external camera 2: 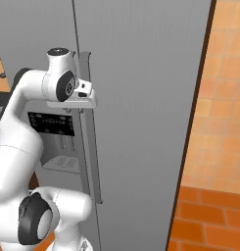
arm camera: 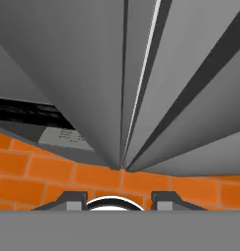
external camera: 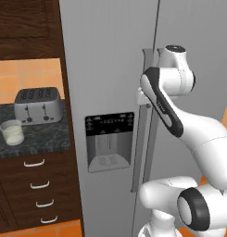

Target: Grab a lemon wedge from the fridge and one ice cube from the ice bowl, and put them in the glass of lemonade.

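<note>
The fridge [external camera: 110,69] stood shut, both doors closed, so the lemon wedge presumably lay hidden behind them. The gripper [external camera 2: 87,90] sat at the upper part of the long vertical handles [external camera 2: 92,147], near the door seam (whether its jaws were spread or clamped on a handle I could not tell). The glass of lemonade [external camera: 12,132] waited on the dark counter [external camera: 40,139] beside the toaster [external camera: 37,105]. A loose hold could slip off the handle on the pull, leaving the door shut.
</note>
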You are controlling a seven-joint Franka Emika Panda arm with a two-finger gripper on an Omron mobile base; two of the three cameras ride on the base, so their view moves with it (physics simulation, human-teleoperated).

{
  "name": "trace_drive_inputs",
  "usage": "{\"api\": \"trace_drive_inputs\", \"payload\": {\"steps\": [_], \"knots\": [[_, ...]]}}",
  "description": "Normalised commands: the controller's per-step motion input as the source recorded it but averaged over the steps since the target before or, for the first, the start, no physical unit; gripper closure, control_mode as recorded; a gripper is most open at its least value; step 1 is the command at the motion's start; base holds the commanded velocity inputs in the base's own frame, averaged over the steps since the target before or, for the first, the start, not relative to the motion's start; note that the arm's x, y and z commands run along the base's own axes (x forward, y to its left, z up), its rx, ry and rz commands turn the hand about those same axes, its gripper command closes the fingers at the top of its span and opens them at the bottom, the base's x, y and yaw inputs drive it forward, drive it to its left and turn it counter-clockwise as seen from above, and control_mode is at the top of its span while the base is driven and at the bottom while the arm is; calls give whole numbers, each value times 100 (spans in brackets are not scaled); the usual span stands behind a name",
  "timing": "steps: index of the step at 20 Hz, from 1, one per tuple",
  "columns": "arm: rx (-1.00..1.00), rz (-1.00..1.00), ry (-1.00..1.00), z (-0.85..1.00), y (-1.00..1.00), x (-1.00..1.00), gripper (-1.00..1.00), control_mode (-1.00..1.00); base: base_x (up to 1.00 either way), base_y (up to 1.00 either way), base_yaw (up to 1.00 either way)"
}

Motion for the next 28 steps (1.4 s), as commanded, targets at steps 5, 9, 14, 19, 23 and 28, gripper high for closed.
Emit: {"api": "trace_drive_inputs", "payload": {"steps": [5, 9, 14, 19, 23, 28], "knots": [[5, -5, 1, -2, -26, -32, -100, -100, 0, 0, 0], [3, -4, 0, 0, -13, -46, -100, -100, 0, 0, 0], [-2, -10, 15, -28, 32, -18, -100, -100, 0, 0, 0], [0, -12, 6, -27, 18, -4, -100, -100, 0, 0, 0], [0, 0, 0, 0, 0, 0, -100, 100, -65, -10, -4], [0, 0, 0, 0, 0, 0, -100, 100, -55, 1, -8]]}}
